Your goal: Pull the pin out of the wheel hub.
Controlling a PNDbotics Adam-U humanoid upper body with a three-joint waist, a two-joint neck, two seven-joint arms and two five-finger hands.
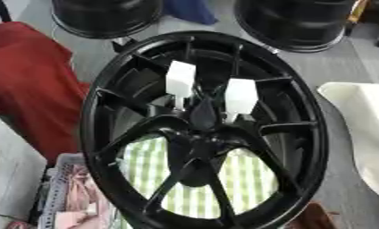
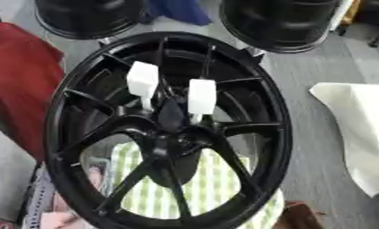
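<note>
Filling most of both views, the black wheel hub [image 1: 204, 134] stands tilted, spokes meeting at its dark centre. 2 white pins [image 1: 180, 79] [image 1: 240, 96] with thin stems stick up side by side just above that centre (left one slightly higher). No robot fingers show, so their state cannot be told. Green-checked cloth [image 1: 247, 179] shows through the lower spokes; 2 more black rims [image 2: 283, 22] sit behind.
</note>
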